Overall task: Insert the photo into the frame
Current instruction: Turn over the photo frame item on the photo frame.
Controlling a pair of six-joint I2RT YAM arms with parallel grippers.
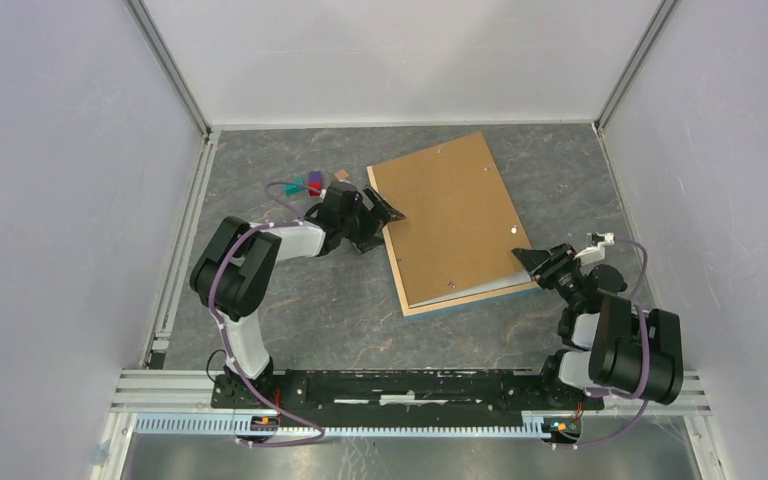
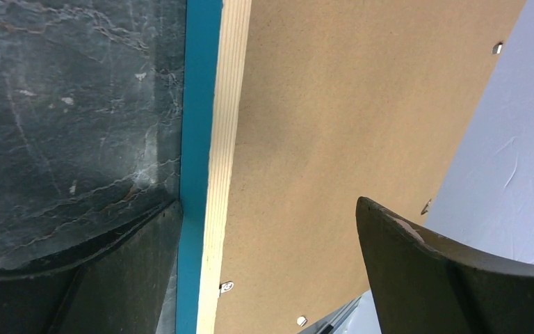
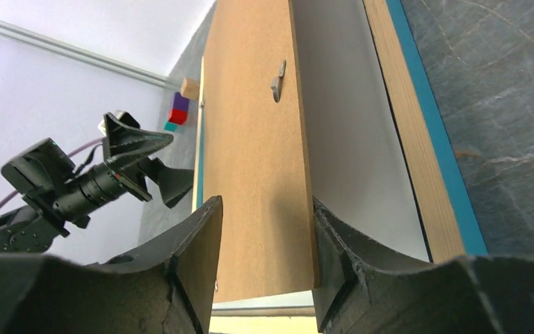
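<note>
The frame (image 1: 450, 303) lies face down on the table, and its blue front edge and pale wood back (image 2: 226, 139) (image 3: 410, 139) show. The brown backing board (image 1: 450, 215) (image 2: 334, 139) (image 3: 250, 139) rests askew on it, raised over a white surface (image 3: 361, 139) in the recess. The photo's printed side is hidden. My left gripper (image 1: 380, 222) (image 2: 270, 205) is open, straddling the frame's far-left edge. My right gripper (image 1: 538, 262) (image 3: 265, 205) stands open at the board's near-right edge, one finger (image 3: 334, 250) against that edge.
Small coloured blocks (image 1: 310, 183) (image 3: 177, 111) lie on the table behind the left gripper. Pale walls close in the left, far and right sides. A metal rail (image 1: 410, 385) carrying both arm bases runs along the near edge.
</note>
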